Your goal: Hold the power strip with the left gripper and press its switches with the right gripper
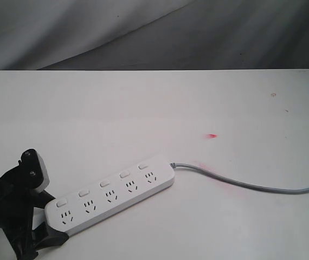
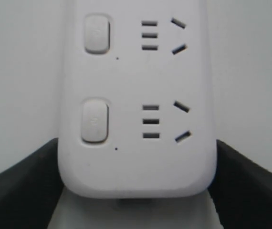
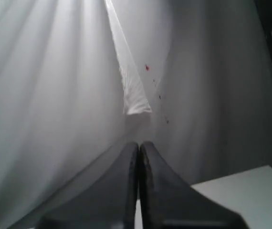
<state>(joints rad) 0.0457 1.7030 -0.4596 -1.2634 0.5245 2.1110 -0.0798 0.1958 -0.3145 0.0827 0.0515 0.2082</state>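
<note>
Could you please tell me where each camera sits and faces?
Exterior: off the arms, looking down over the table at the power strip; the left hand clamps its cable-free end.
Left wrist: on the left arm, close above that end and two switches; black fingers flank it.
Right wrist: on the right arm, facing the grey backdrop; the shut right hand shows.
Shared: exterior and left wrist both show the strip.

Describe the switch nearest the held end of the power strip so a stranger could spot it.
On the white table lies a long white power strip, grey cable at one end, the black left gripper clamping the other. Five small switches line one edge; yours is the end one beside the gripper, farthest from the cable.
</note>
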